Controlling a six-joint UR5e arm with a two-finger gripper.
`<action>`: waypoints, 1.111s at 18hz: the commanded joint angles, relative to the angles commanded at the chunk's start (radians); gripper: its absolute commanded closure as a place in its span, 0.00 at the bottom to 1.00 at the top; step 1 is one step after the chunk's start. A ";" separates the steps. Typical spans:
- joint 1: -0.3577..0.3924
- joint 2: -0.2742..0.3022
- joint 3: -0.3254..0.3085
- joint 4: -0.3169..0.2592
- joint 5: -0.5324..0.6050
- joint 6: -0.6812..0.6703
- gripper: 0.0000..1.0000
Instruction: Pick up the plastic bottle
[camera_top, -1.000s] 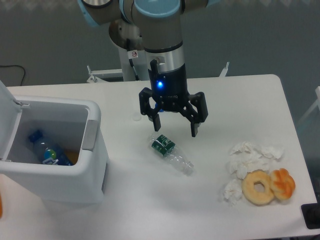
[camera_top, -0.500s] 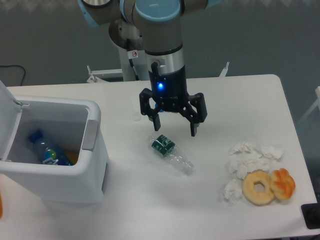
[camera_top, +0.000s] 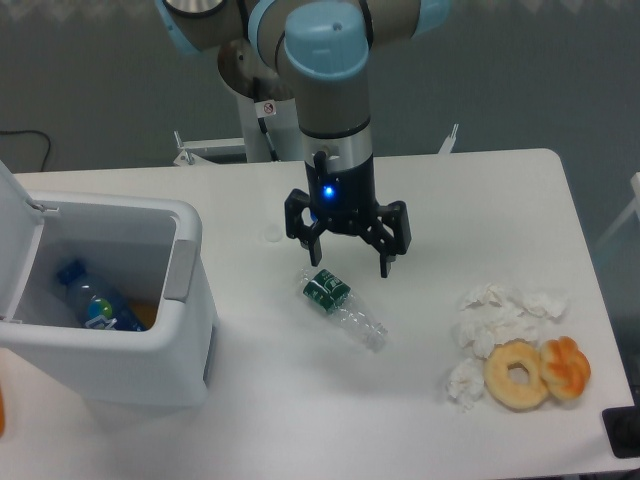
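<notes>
Gripper (camera_top: 350, 257) has shifted slightly since a second ago: it looks a bit smaller and lower over the table, the arm's wrist sits more upright over it, bottle untouched in the same spot.

Bottle (camera_top: 343, 309) lies on its side on the table (camera_top: 500, 200), diagonal, green-label end up-left and the clear ridged body running down-right. No cap visible. Lying flat, it likely needs a top-down pinch across the narrow body rather than along its length.

Gripper hangs just behind the label end, fingers spread wide, nothing between them. Not touching the bottle. Fingertips point down, so it reads as a pre-grasp hover; whether the finger line is squared to the bottle's axis, cannot tell from this angle. Judgement: approach phase, grasp not started. Thin dented plastic will likely squash and may roll out if the jaws close off-centre.

Bin (camera_top: 110, 300) stands well to the left, lid open, holding a blue-label bottle (camera_top: 92, 301), so probably the drop point for waste. A small round mark or cap (camera_top: 273, 237) sits on the table left of the gripper; too small to tell which.

Crumpled tissues (camera_top: 495, 320) and a donut and a bread roll (camera_top: 535, 372) lie to the right, well apart from the bottle and out of the descent path.
</notes>
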 joint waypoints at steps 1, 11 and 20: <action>0.000 -0.008 -0.002 0.000 0.002 -0.003 0.00; 0.003 -0.087 0.057 -0.003 0.087 -0.377 0.00; 0.034 -0.175 0.058 -0.018 0.052 -0.727 0.00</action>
